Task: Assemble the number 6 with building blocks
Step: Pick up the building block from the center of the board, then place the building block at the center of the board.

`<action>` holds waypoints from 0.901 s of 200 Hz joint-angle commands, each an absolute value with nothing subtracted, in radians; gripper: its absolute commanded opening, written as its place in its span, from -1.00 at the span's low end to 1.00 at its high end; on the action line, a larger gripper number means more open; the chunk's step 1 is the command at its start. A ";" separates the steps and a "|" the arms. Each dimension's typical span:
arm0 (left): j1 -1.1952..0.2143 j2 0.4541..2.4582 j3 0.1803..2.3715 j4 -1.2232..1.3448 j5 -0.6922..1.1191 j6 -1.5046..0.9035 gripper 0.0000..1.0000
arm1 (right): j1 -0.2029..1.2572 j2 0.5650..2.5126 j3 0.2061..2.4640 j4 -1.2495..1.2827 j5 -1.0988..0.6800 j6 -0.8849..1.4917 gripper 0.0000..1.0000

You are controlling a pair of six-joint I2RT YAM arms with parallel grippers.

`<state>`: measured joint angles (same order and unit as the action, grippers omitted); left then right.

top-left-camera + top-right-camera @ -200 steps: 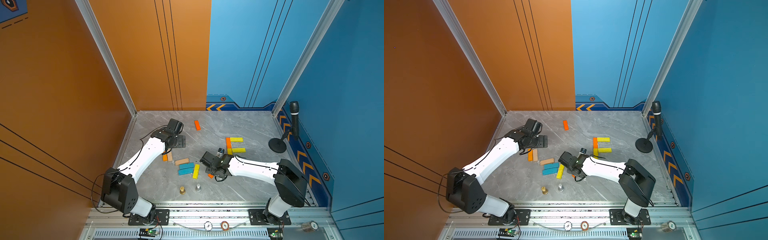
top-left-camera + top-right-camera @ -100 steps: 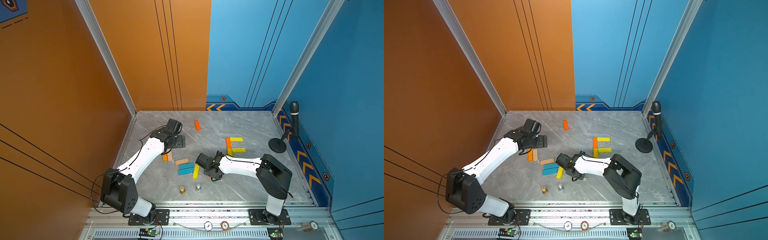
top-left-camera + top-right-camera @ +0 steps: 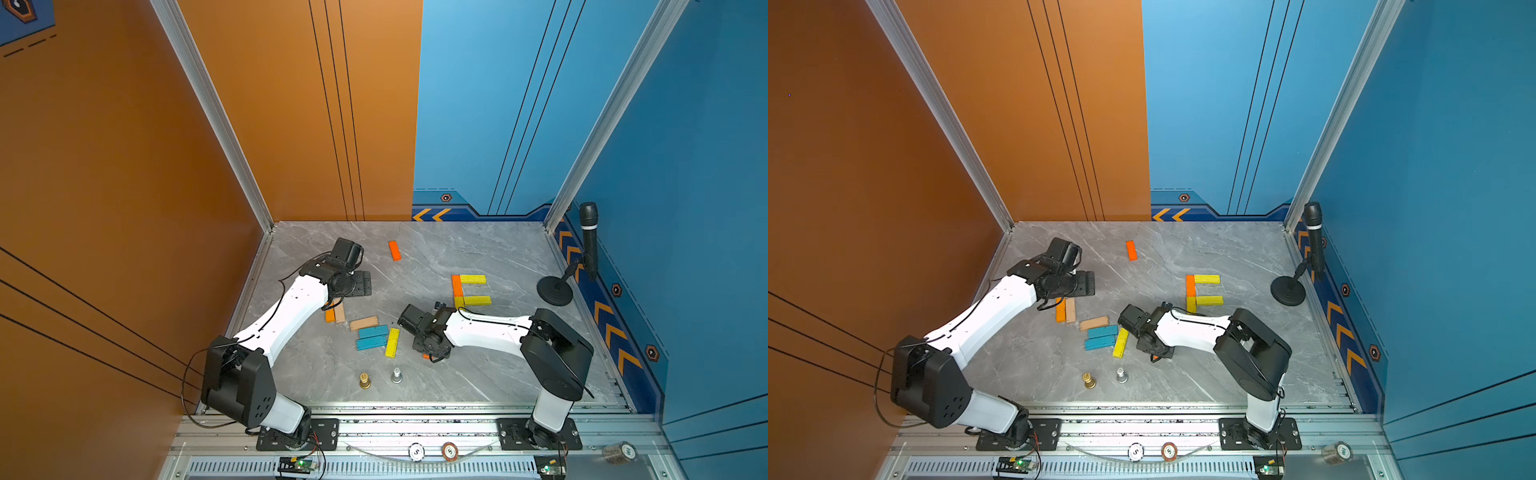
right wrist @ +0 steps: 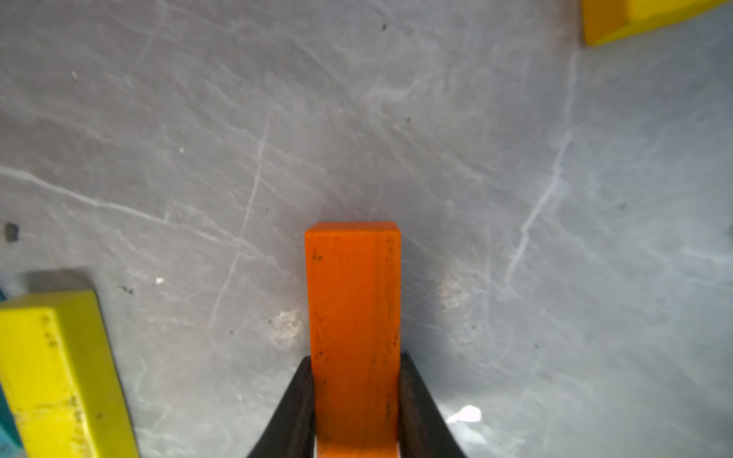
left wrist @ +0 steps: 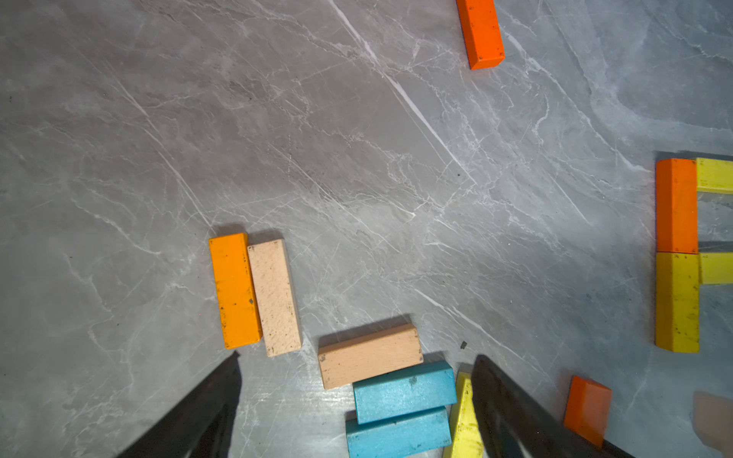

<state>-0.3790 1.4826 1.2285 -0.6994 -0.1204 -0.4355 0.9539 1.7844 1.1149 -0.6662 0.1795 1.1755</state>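
The right claw has narrowed over the last second. It stood fairly wide a moment ago. Now the right wrist view shows both fingers pressed against the long sides of an orange block, so it holds that block. The block seems to lie where it did before, on the near side of the started figure and a little toward the orange wall. Whether it has left the counter I cannot tell. In both top views the claw hides all but a sliver of it.

This looks like the grasp that opens the next placing step. The figure has only a spine and two arms so far, so the lower loop of the six is still missing.

The block's long axis runs straight out from between the fingers, which grip it across its narrow width near one end. Its free end points away from the wrist, roughly along the figure's spine as far as I can judge. It could close the loop's side as it lies, but the bottom bar would need a quarter turn.

The left claw has not changed. It is wide and empty, well off from the figure toward the orange wall.
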 commanded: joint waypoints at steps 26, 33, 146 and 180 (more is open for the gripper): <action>-0.407 1.488 1.220 -0.693 -0.062 -0.430 0.82 | 0.895 1.581 1.098 -0.891 0.252 0.902 -0.41; -0.413 1.491 1.220 -0.693 -0.057 -0.428 0.82 | 0.877 1.546 1.082 -0.910 0.260 0.879 -0.41; -0.493 1.516 1.222 -0.687 -0.065 -0.399 0.82 | 0.329 1.348 0.881 -0.832 0.098 0.522 -0.36; -0.501 1.533 1.229 -0.687 -0.050 -0.396 0.82 | 0.304 1.442 0.880 -0.773 0.087 0.457 -0.35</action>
